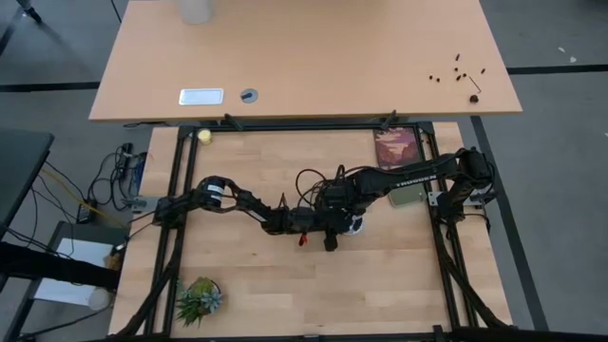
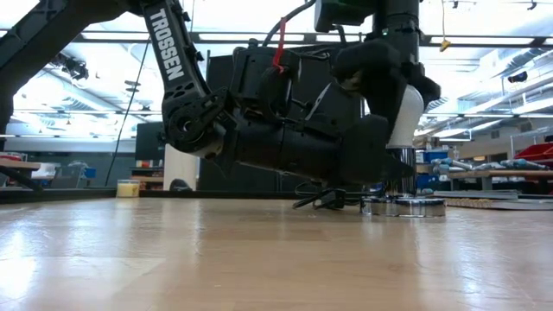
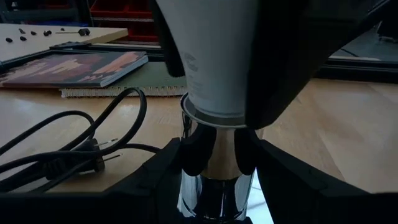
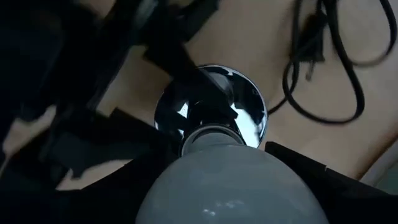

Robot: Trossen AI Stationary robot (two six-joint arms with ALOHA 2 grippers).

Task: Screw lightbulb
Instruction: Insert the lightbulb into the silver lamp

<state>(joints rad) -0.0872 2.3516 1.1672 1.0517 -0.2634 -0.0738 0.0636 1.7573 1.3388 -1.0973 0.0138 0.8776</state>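
The white lightbulb [image 2: 405, 116] stands upright, its screw base down in the neck of the round silvery socket disc [image 2: 403, 207], which rests flat on the table. The bulb also shows in the left wrist view [image 3: 217, 56] and the right wrist view [image 4: 230, 186]. My right gripper [image 2: 390, 73] comes down from above and is part open around the bulb. My left gripper [image 3: 216, 155] reaches in level from the table's left and is shut on the socket's neck. In the high view the two grippers meet at the table's middle, left [image 1: 328, 228] and right [image 1: 349, 217]. My left gripper pinches the socket's silvery upright neck [image 3: 214, 177] between its two fingers [image 3: 191, 154], just below the bulb. The fingers come in level from the table's left. The socket's disc stays flat on the table. My right gripper has the bulb's white glass [image 4: 186, 180] between its two fingers [image 3: 298, 56], one on each side. The fingers point down from above, along the bulb. The bulb stands upright with its base in the socket neck [image 4: 211, 132].
The socket's black cord and plug [image 3: 74, 143] lie looped on the table behind the socket. A book [image 1: 397, 147] lies at the far right, a small plant [image 1: 199, 296] at the near left, a small yellow tub [image 1: 203, 136] at the far left.
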